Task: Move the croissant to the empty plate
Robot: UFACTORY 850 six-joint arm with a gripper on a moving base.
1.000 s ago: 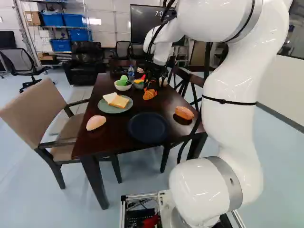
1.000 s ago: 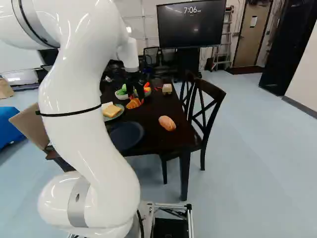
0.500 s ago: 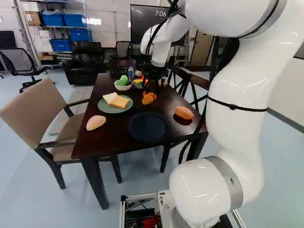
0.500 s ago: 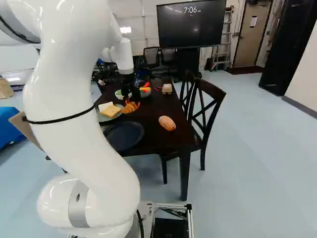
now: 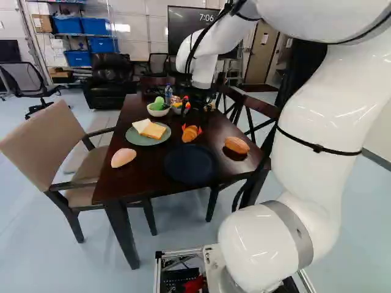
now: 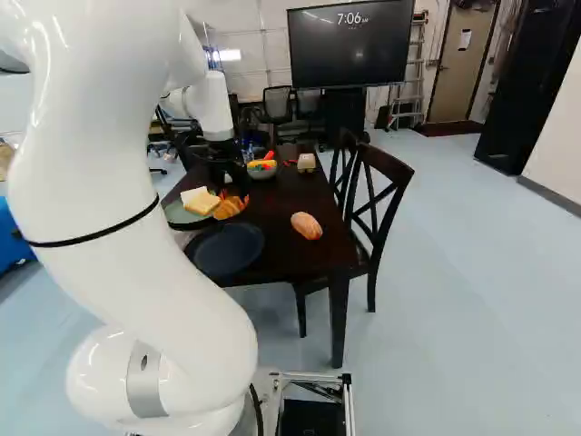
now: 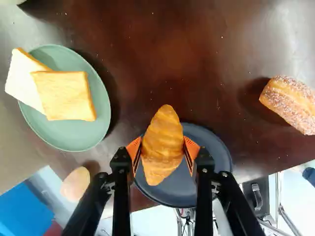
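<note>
L base view: croissant (image 5: 189, 135) held by the tool (image 5: 192, 127), seen just past the dark plate (image 5: 190, 166). R base view: croissant seen right by the bread slices (image 6: 200, 201), tbh. Wrist view: croissant clamped btwn both orange pads (image 7: 134, 150), w/ dark plate partly hidden by it.

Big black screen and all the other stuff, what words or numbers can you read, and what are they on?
"7:06 AM": on the big black screen behind the table.
White sheet on the brown door: too small to read.
Golden-brown croissant, dark blue round plate, green round plate: no words that I can see.
</note>
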